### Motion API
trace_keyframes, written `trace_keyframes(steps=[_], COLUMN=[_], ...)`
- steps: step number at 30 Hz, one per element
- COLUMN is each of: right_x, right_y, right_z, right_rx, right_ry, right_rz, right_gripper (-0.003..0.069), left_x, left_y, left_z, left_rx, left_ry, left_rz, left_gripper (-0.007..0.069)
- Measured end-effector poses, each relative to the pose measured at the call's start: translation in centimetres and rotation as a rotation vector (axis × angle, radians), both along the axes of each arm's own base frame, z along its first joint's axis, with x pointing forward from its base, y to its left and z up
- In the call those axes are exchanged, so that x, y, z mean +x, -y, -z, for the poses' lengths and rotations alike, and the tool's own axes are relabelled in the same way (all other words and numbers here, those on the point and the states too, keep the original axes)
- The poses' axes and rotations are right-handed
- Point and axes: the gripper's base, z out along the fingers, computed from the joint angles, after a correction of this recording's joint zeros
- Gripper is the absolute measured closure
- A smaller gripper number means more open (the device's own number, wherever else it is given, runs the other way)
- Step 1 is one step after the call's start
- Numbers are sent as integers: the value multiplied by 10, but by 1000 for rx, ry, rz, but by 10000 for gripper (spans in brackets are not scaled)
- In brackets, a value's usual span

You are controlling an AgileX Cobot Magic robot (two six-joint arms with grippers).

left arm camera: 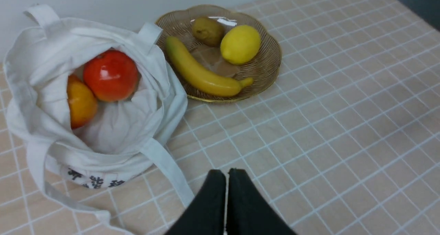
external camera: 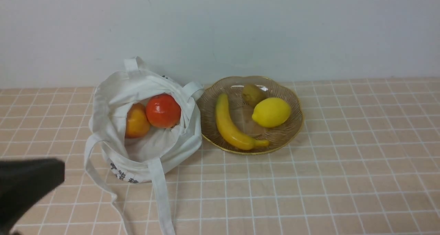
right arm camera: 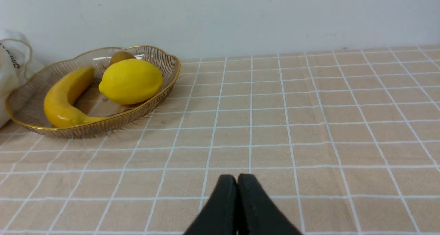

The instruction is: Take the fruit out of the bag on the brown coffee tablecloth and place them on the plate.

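The left gripper point(left arm camera: 227, 175) is hanging with its jaws pressed together, gripping nothing; the right gripper point(right arm camera: 237, 180) likewise. In the front view, the bag point(external camera: 110, 90) is sitting centre left on the brown coffee tablecloth point(external camera: 343, 159), holding the red fruit point(external camera: 163, 110) and the orange-yellow fruit point(external camera: 135, 122). The lemon point(external camera: 271, 111) is lying on the plate point(external camera: 290, 131) at centre.

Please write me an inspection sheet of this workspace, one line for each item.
Surface: checked tan tablecloth, lying flat.
Job's things: white bag open, red fruit and orange fruit inside; plate beside it holds lemon, banana, brownish-green fruit.
Clutter: nothing seen.
Grippers: left pincer shut, empty; right pincer shut, empty.
Cables: nothing seen.
Surroundings: plain pale wall behind.
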Motion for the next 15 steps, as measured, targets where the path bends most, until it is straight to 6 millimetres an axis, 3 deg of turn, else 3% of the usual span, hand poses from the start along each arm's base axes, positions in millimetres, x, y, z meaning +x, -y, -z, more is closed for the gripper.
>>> trace_keyframes(steps=[4,15], right_x=[0,0], right_y=[0,0], right_z=[0,0], right_rx=[0,0], right_ry=[0,0], right_rz=[0,0], right_gripper=[673,673], left_x=[-9,-7], left_y=[-5,-6], left_z=[27,42], left_rx=[-46,-73], left_ry=[34,61], left_rz=[-27,-51], left_gripper=[632,632])
